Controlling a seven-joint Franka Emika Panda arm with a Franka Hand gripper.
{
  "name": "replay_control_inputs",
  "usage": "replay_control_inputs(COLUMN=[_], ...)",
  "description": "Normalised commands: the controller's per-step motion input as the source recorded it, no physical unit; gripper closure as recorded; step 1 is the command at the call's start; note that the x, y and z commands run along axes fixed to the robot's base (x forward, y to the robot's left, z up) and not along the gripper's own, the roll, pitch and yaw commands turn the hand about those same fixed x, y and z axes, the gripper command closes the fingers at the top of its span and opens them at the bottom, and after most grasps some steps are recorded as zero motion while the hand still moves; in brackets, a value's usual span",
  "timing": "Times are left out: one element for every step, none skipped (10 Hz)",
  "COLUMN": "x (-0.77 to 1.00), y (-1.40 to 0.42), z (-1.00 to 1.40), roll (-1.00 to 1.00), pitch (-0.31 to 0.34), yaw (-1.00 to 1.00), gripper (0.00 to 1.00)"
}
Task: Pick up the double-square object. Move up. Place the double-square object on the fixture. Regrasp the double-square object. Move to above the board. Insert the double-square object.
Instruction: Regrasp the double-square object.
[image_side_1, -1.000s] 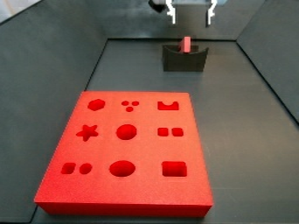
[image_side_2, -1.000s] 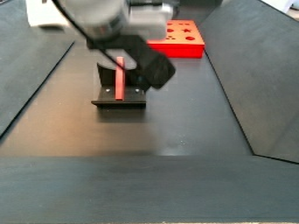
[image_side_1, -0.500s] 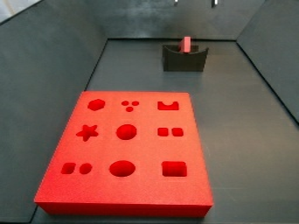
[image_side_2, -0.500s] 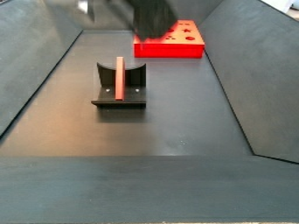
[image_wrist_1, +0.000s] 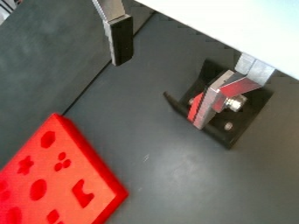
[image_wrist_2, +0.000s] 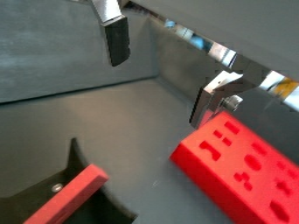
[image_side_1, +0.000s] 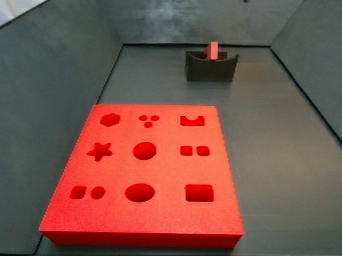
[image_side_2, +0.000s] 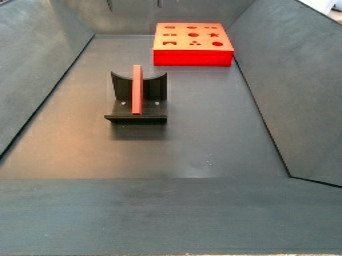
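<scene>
Fingers open, empty, high above block standing in fixture. Risk: misaligned regrasp descent tipping block; board well apart.

Both side views looked down along the trough from opposite ends: the large bright red board lay nearest one, the small dark fixture nearest the other. Both wrist views looked down past the raised gripper, sharing fixture and board.

Floor bears fixture, board.
</scene>
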Motion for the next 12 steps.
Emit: replay_control_inputs(x=[-0.02,-0.02,-0.03,-0.02,-0.02,-0.02,-0.01,-0.01,-0.01,0.0,0.02,0.03], y=[-0.03,-0.03,-0.03,-0.02,-0.02,-0.02,-0.02,-0.02,-0.02,-0.02,-0.02,-0.02], z=[0.01,0.01,0.01,0.0,0.0,0.01,0.01,0.01,0.01,0.01,0.0,-0.01], roll=[1.0,1.0,1.0,1.0,1.0,1.0,1.0,1.0,1.0,1.0,1.0,1.0], pitch=[0.056,0.054,0.048,0.043,0.037,0.035,0.032,0.034,0.038,0.044,0.053,0.058], yaw=[0.02,0.02,0.02,0.02,0.02,0.02,0.02,0.02,0.02,0.02,0.03,0.03], gripper=[0.0,0.0,0.0,0.0,0.0,0.0,0.0,0.0,0.0,0.0,0.0,0.0])
